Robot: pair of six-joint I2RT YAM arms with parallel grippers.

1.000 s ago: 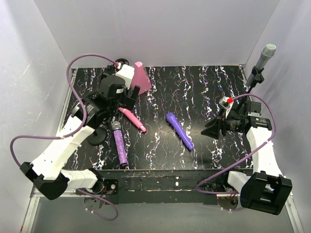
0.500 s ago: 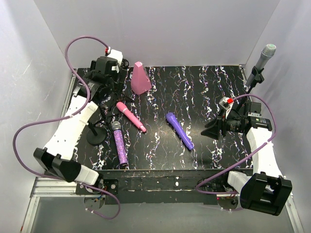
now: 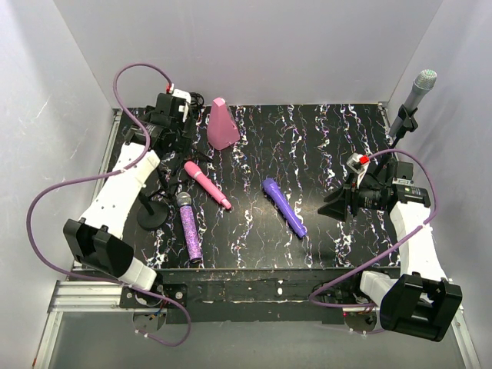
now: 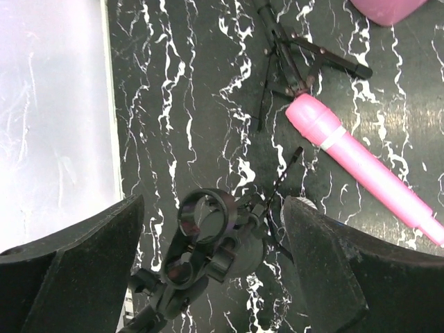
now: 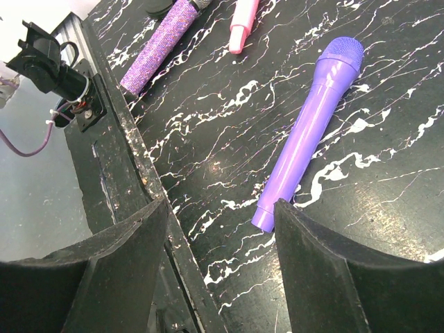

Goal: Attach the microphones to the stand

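Pink microphone (image 3: 206, 184), violet microphone (image 3: 284, 207), glittery microphone (image 3: 189, 231) lie loose on surface (image 3: 330, 146); silver-grey microphone (image 3: 415, 96) sits clipped; left pincer (image 4: 210, 206), apart, frames empty stand clip (image 4: 205, 220); right pincer (image 5: 220, 205), apart, overhangs violet, apparently for pickup.

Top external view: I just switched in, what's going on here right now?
One microphone is placed: the silver-grey microphone sits in the tall stand at the right rear. The pink microphone, violet microphone and glittery purple microphone lie flat on the table. The left pincer hovers open above the empty stand on the left, holding nothing. The right pincer is open and empty too, raised beside the violet microphone's handle end.
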